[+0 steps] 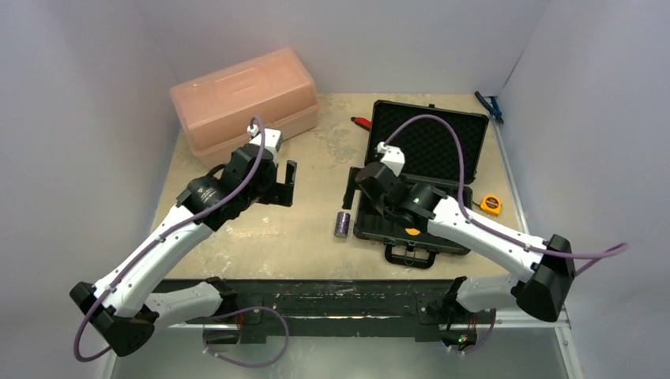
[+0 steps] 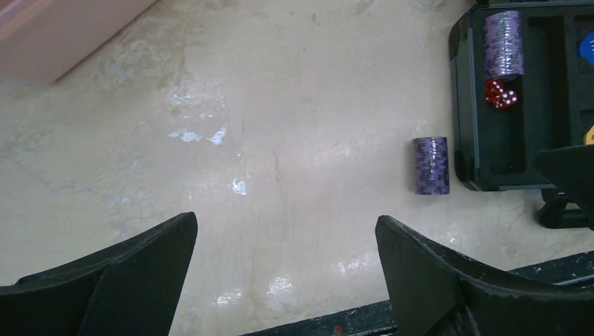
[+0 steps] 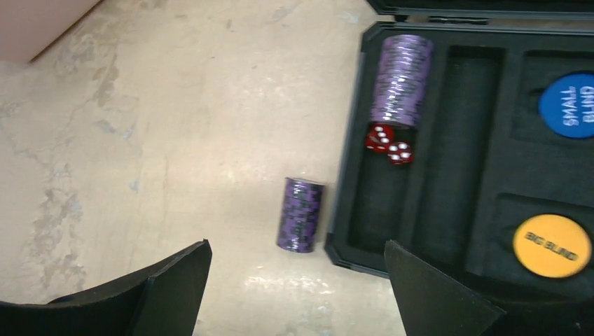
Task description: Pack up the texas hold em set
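Jaws wide open on left gripper (image 2: 286,220) and right gripper (image 3: 298,245), nothing between either pair. Both hovering above table (image 1: 316,245): left over bare top, right over left edge of case (image 3: 347,210).

Loose stack (image 3: 301,213): purple chips, lying on its side on table, outside case, just left of its front-left corner, thin gap showing.

Case: black, open, handle toward arms, foam-lined lid (image 1: 430,142) tipped back at far side.
- Leftmost slot: second stack (image 3: 401,80), purple, lying along far end; dice (image 3: 389,145), two, red, side by side right at its near end.
- Right-hand pockets: orange disc (image 3: 551,245) marked BIG BLIND in near one; blue disc (image 3: 571,105) marked SMALL BLIND in one behind.

Tape (image 1: 491,204): yellow, on table just right of case.

Red-handled item (image 1: 361,121): on table near lid's far-left corner, too small to identify.

Pink box (image 1: 245,99): lid shut, far-left of table, well apart from case.
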You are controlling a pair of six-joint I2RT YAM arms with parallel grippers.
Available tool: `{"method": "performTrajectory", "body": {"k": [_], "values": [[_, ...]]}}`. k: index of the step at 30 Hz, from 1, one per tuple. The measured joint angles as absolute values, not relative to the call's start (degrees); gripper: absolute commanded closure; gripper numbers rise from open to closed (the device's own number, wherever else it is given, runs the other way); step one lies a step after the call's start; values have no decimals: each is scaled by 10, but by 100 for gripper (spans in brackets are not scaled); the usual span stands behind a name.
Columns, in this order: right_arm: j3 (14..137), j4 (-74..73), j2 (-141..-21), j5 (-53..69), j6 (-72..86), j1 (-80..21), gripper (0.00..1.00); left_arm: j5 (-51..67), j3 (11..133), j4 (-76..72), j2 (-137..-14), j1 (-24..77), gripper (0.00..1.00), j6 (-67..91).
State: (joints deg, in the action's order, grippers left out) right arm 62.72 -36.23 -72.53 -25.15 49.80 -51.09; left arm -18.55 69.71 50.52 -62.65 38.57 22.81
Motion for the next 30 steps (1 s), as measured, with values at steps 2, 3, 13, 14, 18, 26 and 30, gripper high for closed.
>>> {"method": "performTrajectory", "body": {"k": [2, 3, 13, 14, 18, 26, 30], "values": [[652, -367, -754, -261, 512, -536, 1, -197, 693, 514, -607, 385, 0, 213], [665, -369, -768, -263, 519, -548, 1, -204, 688, 514, -595, 384, 0, 204], [785, -404, -919, -279, 572, -622, 1, -250, 626, 520, -547, 379, 0, 173], [793, -407, -933, -279, 576, -625, 1, -257, 625, 520, -545, 379, 0, 170], [833, -424, -991, -279, 589, -630, 1, -285, 625, 520, -536, 379, 0, 168], [896, -435, -1068, -279, 597, -630, 1, -351, 620, 520, -498, 379, 0, 168], [901, -435, -1081, -279, 600, -630, 1, -366, 620, 520, -497, 377, 0, 168]]}}
